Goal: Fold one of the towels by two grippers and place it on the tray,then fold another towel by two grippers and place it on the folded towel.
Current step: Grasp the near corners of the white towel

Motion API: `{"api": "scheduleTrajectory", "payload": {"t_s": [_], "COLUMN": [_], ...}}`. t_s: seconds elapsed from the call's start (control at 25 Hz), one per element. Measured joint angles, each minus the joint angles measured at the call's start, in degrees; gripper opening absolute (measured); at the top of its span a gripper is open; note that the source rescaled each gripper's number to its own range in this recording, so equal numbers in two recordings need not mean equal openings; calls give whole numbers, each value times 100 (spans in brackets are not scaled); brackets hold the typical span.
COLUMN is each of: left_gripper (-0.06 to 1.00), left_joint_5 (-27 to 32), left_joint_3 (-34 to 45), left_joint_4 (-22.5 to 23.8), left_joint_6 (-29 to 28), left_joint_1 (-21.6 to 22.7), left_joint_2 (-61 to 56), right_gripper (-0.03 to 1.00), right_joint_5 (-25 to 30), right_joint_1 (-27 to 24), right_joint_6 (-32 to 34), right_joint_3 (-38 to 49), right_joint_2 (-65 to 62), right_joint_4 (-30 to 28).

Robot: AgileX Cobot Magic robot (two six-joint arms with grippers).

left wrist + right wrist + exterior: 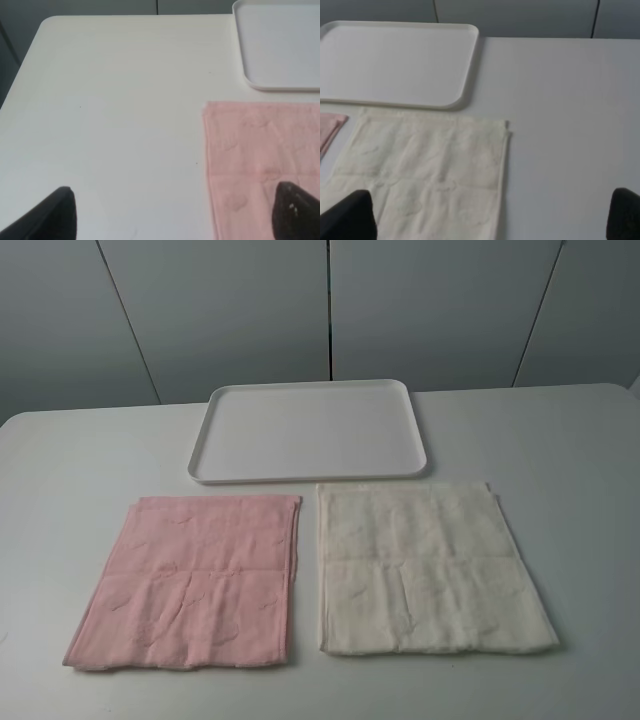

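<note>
Pale cloth, faintly embossed: the cream towel (430,570) lies flat on the white table (80,460), just right of the pink towel (190,580), both just before the tray (310,430). From the left wrist, the left gripper (177,212) is spread wide and empty, one fingertip over the pink towel's cut-off edge. From the right wrist, the right gripper (487,217) is likewise released above the cream towel, with only its fingertips showing.

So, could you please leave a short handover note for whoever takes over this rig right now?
The left gripper is open and empty, over the table at the edge of the pink towel.
The right gripper is open and empty, over the cream towel.
Both towels lie flat, side by side, in front of the bare tray.
Done: nothing.
Left: fold cream, tray it; fold pink, stack on it.
</note>
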Motion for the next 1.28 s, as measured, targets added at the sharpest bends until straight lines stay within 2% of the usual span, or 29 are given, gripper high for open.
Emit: {"api": "scheduleTrajectory", "payload": {"t_s": [0.08,0.24,0.36,0.6,0.72,0.84,1.08,1.16,1.28], "left_gripper": [100,100,100,100,100,100,100,100,100], "left_joint_5": [-21,-381,-645,-1017,-1130,-1374,-2056,-2134,-2162], "left_joint_3": [-24,-289,-625,-1326,-1662,-1943,-2426,-2581,-2804], "left_joint_4": [0,-388,-803,-2070,-2375,-2208,-1124,-815,-656], "left_joint_6": [199,654,1308,2873,3556,3866,3991,4003,3992], "left_joint_1": [0,0,0,-37,-358,-941,-2676,-3231,-3840], "left_joint_2": [152,882,1686,3621,4565,5464,7027,7541,8265], "right_gripper": [100,100,100,100,100,100,100,100,100], "right_joint_5": [-13,192,80,-199,-355,-473,-477,-445,-432], "right_joint_1": [0,0,0,0,0,0,101,238,462], "right_joint_6": [0,406,440,-389,-1079,-2024,-4140,-4635,-5038], "right_joint_3": [0,-46,-211,-844,-1087,-1193,-1203,-1203,-1203], "right_joint_2": [0,236,791,2298,3043,3692,4808,5128,5509], "right_joint_4": [47,60,72,154,154,165,165,165,141]}}
